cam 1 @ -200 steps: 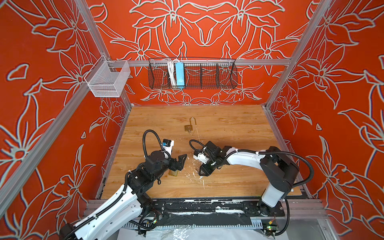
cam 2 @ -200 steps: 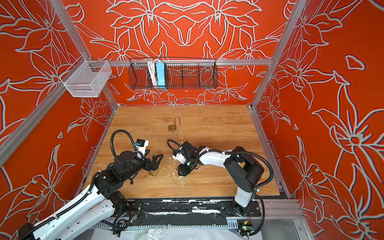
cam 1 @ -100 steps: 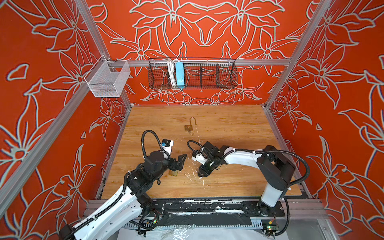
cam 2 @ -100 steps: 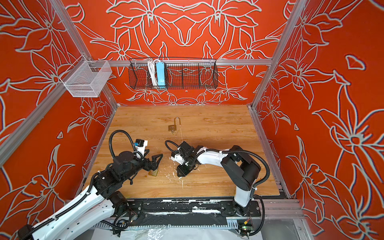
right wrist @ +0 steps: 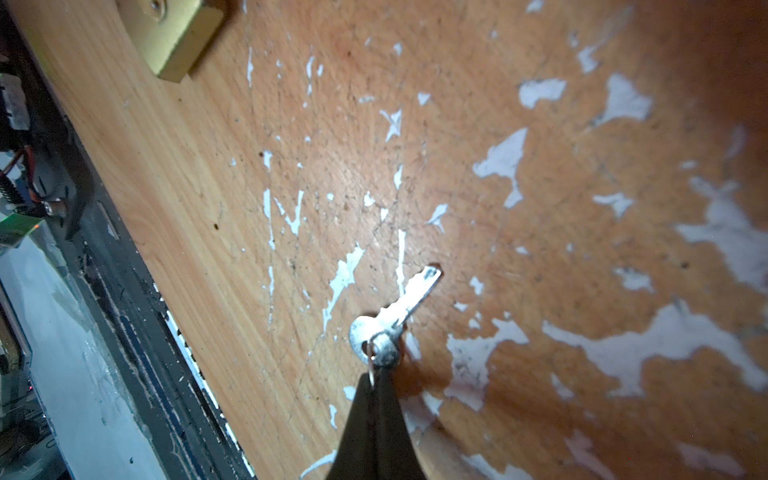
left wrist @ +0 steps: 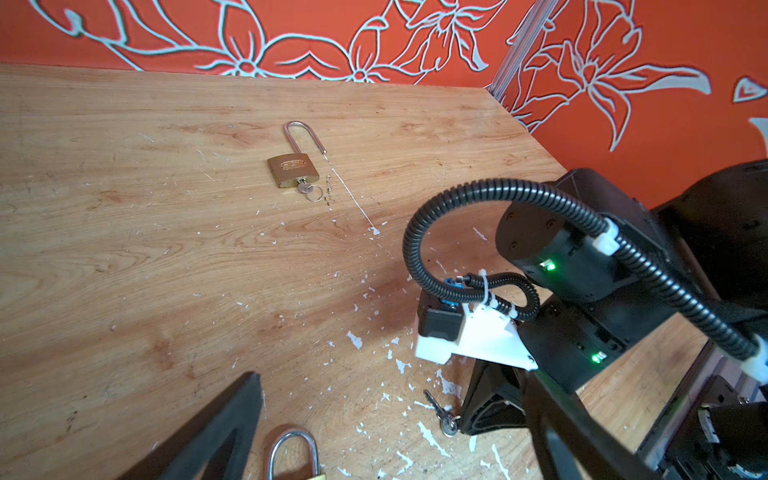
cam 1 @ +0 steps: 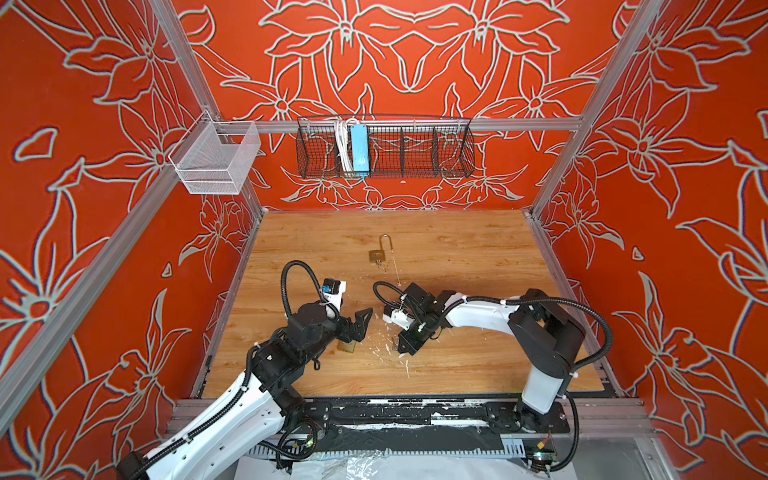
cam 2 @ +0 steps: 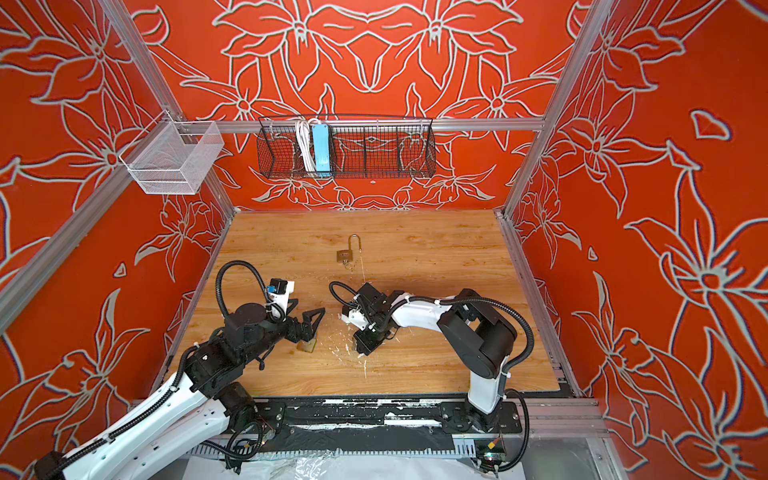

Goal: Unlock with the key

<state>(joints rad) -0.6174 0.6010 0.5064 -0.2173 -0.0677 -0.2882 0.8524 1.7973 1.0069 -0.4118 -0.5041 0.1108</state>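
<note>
A small silver key (right wrist: 399,313) lies on the wooden table (cam 1: 457,249), also seen in the left wrist view as the key (left wrist: 440,411). My right gripper (right wrist: 376,382) is shut, pinching the key's ring at its tips; in both top views the right gripper (cam 1: 402,349) (cam 2: 360,351) points down at the table. A brass padlock (cam 1: 347,345) (cam 2: 307,345) with its shackle closed (left wrist: 293,453) lies just left of it. My left gripper (cam 1: 361,326) stands open over this padlock, one finger (left wrist: 216,428) beside the shackle.
A second brass padlock (cam 1: 377,255) (left wrist: 293,170) with a long, swung-out shackle and a key in it lies further back. A black wire basket (cam 1: 384,147) and a white mesh basket (cam 1: 214,160) hang on the walls. White scuffs mark the table.
My right gripper's jaws have closed onto the key's ring, and that arm has shifted slightly left. The left arm and both padlocks have not moved.
</note>
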